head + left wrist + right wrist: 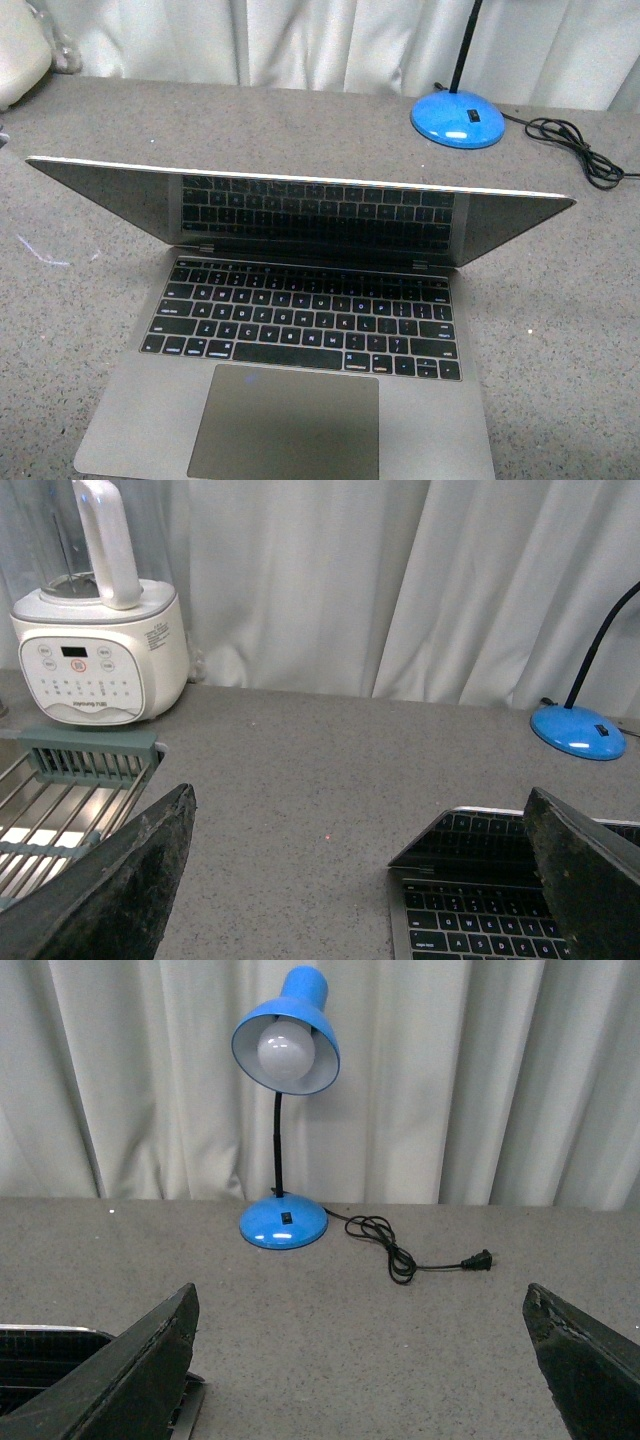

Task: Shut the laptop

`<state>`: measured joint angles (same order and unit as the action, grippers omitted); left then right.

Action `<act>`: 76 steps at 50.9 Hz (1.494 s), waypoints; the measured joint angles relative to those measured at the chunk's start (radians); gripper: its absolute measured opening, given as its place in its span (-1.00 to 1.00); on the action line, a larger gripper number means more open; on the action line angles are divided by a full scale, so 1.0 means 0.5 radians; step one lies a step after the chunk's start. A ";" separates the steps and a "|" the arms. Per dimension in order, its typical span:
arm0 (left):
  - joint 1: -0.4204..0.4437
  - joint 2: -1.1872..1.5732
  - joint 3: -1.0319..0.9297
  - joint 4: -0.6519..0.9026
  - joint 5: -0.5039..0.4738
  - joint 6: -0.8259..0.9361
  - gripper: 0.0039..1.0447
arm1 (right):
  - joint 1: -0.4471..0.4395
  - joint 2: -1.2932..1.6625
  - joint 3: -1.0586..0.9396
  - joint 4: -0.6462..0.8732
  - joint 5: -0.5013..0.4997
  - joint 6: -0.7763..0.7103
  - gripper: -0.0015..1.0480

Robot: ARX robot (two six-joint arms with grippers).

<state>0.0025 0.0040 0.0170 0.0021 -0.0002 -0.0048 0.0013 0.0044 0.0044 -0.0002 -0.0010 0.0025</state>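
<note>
Laptop [300, 310], large thin silver-grey metal w/ black keys, wide grey trackpad & dark screen, sits on the grey speckled tabletop [560, 330], from centre to 6 o'clock in the front view, trackpad edge nearest the robot. Lid isn't shut: it leans fwd over the keys at a sharp angle, key rows mirrored in the screen. Going L to R: white kitchen appliance w/ button panel & tall white handle [95, 660] stands far off at the laptop's 10 o'clock, against the white curtain [400, 590]; just in front of it is a metal wire rack w/ grey-green plastic end [70, 780]. Left gripper [358, 798] is spread wide & empty over bare tabletop on the laptop's 9 o'clock side; the laptop's rear corner shows beside one dark finger [590, 880]. Right gripper [360, 1295] is also spread wide & empty, on the 3 o'clock side. Blue gooseneck desk lamp w/ round base [457, 117] stands at the laptop's 1 o'clock, apart from it, white bulb in the shade. Its black cord [575, 150] lies looped at 2 o'clock, plug loose on the tabletop.
</note>
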 joint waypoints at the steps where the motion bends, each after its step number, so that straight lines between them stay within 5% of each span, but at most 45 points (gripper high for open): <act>1: 0.000 0.000 0.000 0.000 0.000 0.000 0.88 | 0.000 0.000 0.000 0.000 0.000 0.000 0.82; 76: 0.000 0.000 0.000 0.000 0.000 0.002 0.84 | 0.000 0.000 0.000 0.000 0.000 0.000 0.82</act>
<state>0.0025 0.0040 0.0170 0.0021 -0.0002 -0.0036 0.0013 0.0044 0.0044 -0.0002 -0.0010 0.0025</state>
